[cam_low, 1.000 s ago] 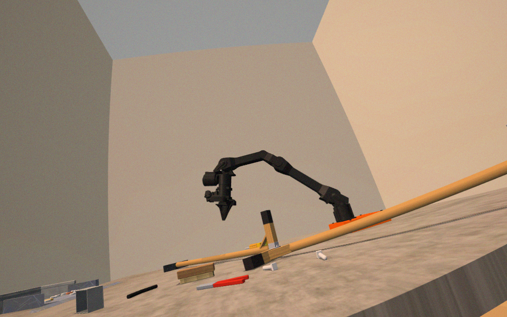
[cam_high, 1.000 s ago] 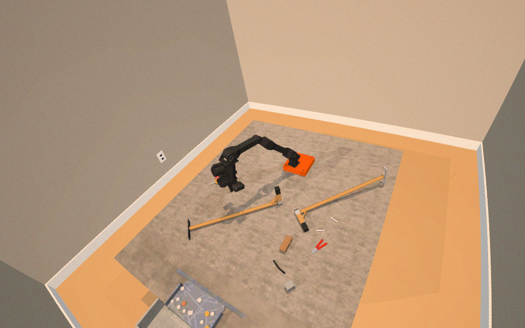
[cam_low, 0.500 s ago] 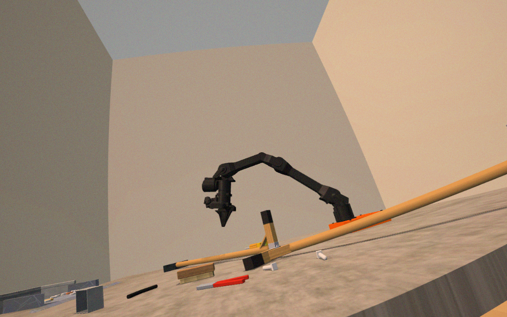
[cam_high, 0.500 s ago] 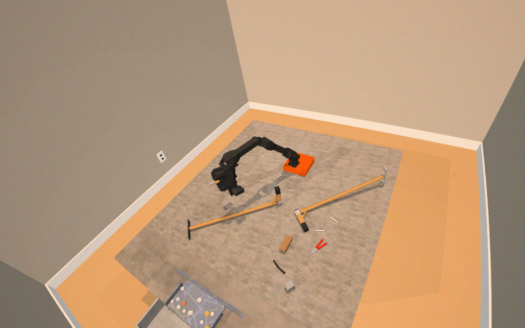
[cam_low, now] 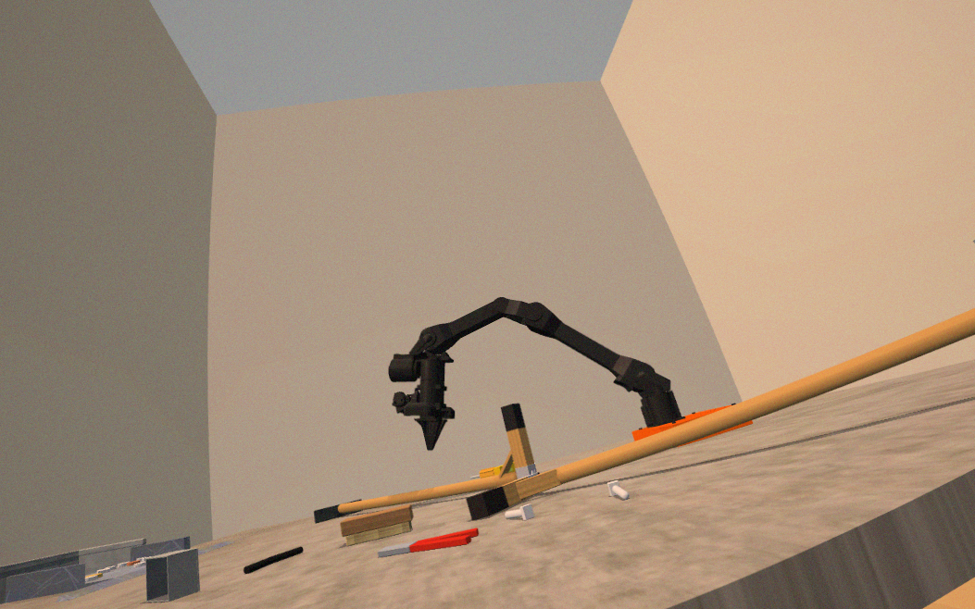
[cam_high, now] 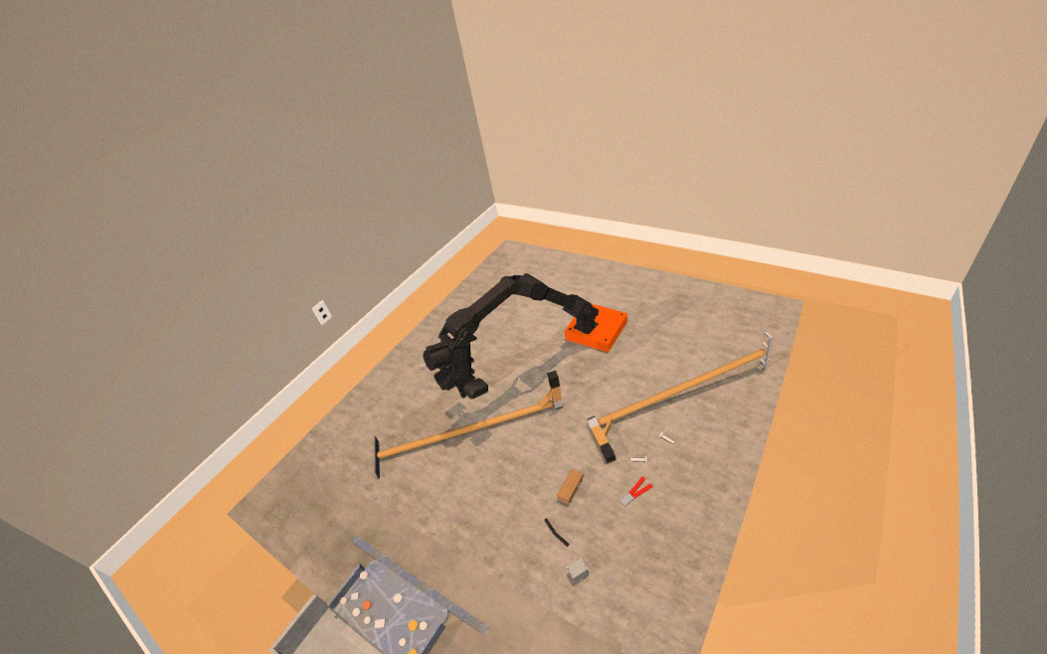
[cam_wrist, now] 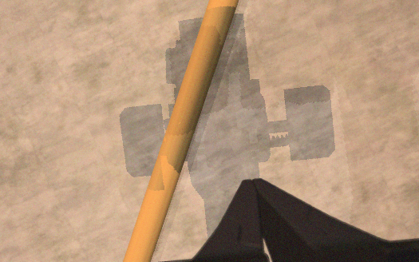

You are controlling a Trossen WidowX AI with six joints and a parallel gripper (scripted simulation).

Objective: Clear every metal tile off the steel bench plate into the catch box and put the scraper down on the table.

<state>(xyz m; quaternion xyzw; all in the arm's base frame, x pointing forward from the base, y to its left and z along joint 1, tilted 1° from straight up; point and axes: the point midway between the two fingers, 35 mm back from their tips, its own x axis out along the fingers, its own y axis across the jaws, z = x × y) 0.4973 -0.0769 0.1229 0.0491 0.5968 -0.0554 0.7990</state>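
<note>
My gripper (cam_low: 431, 449) (cam_wrist: 251, 188) is shut and empty, above the table beside the long scraper's wooden handle (cam_high: 470, 427) (cam_low: 411, 496) (cam_wrist: 188, 108). The handle crosses the wrist view on a slant, left of the fingertips. The scraper lies on the table; its flat black blade (cam_high: 377, 456) (cam_low: 327, 514) is at the left end and its black-ended grip (cam_high: 553, 380) (cam_low: 512, 417) sticks up at the other. The blue-grey bench plate (cam_high: 385, 577) carries several small tiles, some white, one orange (cam_high: 366, 604) and some yellow (cam_high: 413, 625). The catch box (cam_high: 297, 625) is partly cut off by the frame.
A second long tool (cam_high: 681, 386) (cam_low: 839, 380) with a pronged end lies right of the scraper. A brown block (cam_high: 569, 485) (cam_low: 376, 522), red-handled pliers (cam_high: 641, 489) (cam_low: 442, 540), a black rod (cam_high: 556, 532) (cam_low: 273, 559), a grey box (cam_high: 578, 572) (cam_low: 171, 575) and two white bolts (cam_high: 667, 438) (cam_high: 638, 459) lie around.
</note>
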